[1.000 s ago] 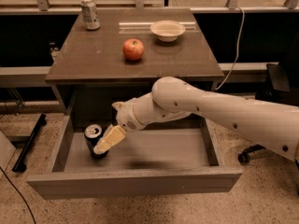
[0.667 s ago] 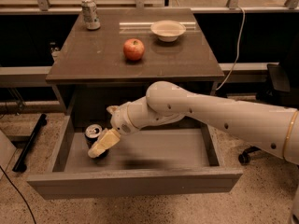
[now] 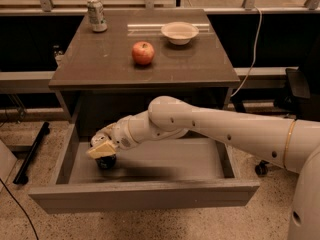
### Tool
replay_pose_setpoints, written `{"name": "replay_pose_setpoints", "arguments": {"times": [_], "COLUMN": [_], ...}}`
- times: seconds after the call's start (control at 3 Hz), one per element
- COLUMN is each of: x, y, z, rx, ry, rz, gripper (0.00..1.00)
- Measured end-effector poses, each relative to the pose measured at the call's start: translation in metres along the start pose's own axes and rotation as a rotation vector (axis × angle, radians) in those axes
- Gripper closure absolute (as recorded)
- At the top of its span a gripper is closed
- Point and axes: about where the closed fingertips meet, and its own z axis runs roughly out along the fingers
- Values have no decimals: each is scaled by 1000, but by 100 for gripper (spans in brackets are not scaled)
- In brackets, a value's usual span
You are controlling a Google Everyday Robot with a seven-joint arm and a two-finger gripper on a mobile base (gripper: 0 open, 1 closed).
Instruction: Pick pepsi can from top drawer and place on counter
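Observation:
The top drawer (image 3: 145, 195) stands pulled open below the counter (image 3: 100, 64). The pepsi can (image 3: 106, 162) stands upright on the drawer floor at the left; its silver top and dark lower body show. My gripper (image 3: 102, 148) is down inside the drawer, with its fingers around the can, covering its middle. My white arm reaches in from the right, across the drawer.
On the counter are a red apple (image 3: 143, 52), a white bowl (image 3: 179, 32) and a pale silver-green can (image 3: 96, 15) at the back left. A black rod (image 3: 31, 153) lies on the floor to the left. A chair base (image 3: 261, 168) stands to the right.
My gripper has moved left and down from beside the can to around it. The can's silver top, visible before, still shows. The can has not moved.

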Motion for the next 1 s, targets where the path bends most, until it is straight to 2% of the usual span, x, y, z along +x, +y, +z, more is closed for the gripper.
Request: {"name": "replay_pose_setpoints", "arguments": {"times": [0.33, 0.67, 1.0], "x": [2, -9, -42], "y": [0, 0, -1], "z": [-1, -29, -92], "rx": [16, 45, 68], "ry": [-12, -9, -11], "rz": [23, 5, -79], "gripper": [72, 96, 100]}}
